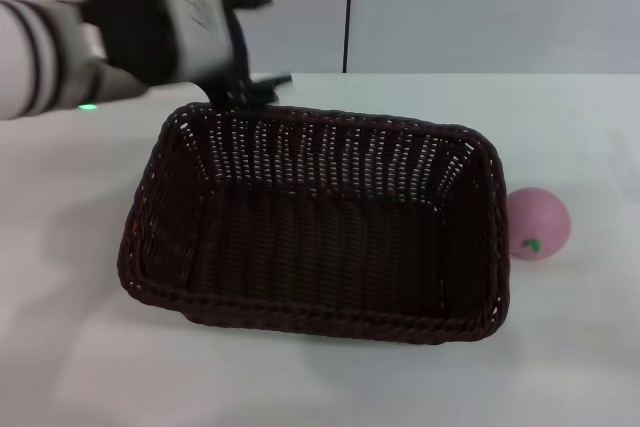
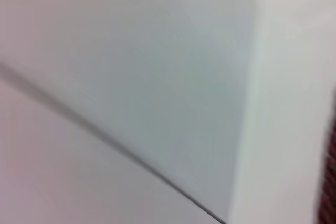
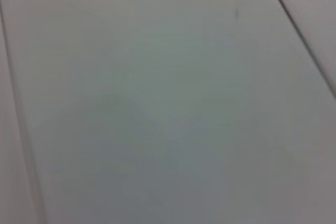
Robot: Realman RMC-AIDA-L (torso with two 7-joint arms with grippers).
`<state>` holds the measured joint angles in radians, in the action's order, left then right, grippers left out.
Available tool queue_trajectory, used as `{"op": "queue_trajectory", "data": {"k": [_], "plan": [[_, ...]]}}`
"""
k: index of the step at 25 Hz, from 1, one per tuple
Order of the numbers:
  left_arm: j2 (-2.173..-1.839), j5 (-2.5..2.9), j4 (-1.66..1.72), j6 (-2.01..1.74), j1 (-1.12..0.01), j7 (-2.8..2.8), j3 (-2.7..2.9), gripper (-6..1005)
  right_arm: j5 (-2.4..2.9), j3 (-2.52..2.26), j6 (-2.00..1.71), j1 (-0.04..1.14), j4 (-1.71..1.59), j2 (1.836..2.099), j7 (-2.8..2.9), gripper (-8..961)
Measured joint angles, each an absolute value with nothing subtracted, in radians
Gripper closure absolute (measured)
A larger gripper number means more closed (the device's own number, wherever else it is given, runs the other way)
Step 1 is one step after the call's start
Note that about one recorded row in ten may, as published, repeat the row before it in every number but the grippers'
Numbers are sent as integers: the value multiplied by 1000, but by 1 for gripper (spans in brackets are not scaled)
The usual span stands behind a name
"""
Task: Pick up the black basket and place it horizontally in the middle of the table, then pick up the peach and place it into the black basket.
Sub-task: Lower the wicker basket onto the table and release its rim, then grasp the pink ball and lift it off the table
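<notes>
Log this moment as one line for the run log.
left gripper: at basket far rim | peach: on table, right of basket | right arm: unseen

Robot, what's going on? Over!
Left gripper at black basket far rim, grip unclear. Right arm unseen. Peach on table, right of basket.

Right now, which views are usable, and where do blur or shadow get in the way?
Head view: sharp on the black basket and peach; the left gripper at the basket's far rim is near the lens, slightly soft; soft shadows on the table. Left wrist view: motion-smeared, mostly blank surfaces. Right wrist view: defocused, featureless.
</notes>
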<state>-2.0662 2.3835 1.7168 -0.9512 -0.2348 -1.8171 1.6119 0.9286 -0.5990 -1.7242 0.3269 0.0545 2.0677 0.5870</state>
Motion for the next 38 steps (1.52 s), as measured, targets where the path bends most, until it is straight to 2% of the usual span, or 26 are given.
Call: {"op": "queue_trajectory", "data": {"k": [3, 4, 5, 9, 13, 14, 17, 19, 22, 29, 38], "plan": [[-2065, 2228, 1717, -884, -174, -1778, 1566, 198, 1031, -639, -1645, 269, -144, 2064, 785, 273], [-2063, 2060, 1689, -829, -117, -1705, 1525, 198, 1166, -647, -1562, 227, -326, 2064, 970, 273], [-2063, 1971, 1668, -809, -95, -1667, 1504, 198, 1166, -647, -1562, 227, -326, 2064, 970, 273], [-2065, 1726, 1594, -791, -52, -1593, 1439, 198, 1623, -622, -1527, 191, -807, 2052, 1529, 273], [-2064, 1498, 1485, -827, -16, -1473, 1394, 198, 1875, -603, -1596, 218, -1051, 2051, 1808, 273], [-2065, 1439, 1452, -843, -10, -1416, 1390, 198, 2028, -600, -1659, 259, -1178, 2044, 1946, 273], [-2067, 1338, 1390, -874, 1, -1315, 1389, 198, 2168, -601, -1727, 314, -1259, 2030, 2058, 273], [-2066, 1104, 1243, -968, 15, -1149, 1373, 198, 2319, -602, -1805, 398, -1300, 2005, 2154, 274], [-2064, 1000, 1148, -1076, 15, -1075, 1330, 198, 2383, -606, -1832, 445, -1298, 1999, 2186, 274], [-2062, 958, 1007, -1254, 11, -1050, 1225, 198, 2463, -687, -1776, 556, -1125, 2010, 2190, 274], [-2062, 961, 1005, -1274, 29, -1052, 1218, 198, 2527, -774, -1645, 609, -945, 2011, 2207, 299]]}}
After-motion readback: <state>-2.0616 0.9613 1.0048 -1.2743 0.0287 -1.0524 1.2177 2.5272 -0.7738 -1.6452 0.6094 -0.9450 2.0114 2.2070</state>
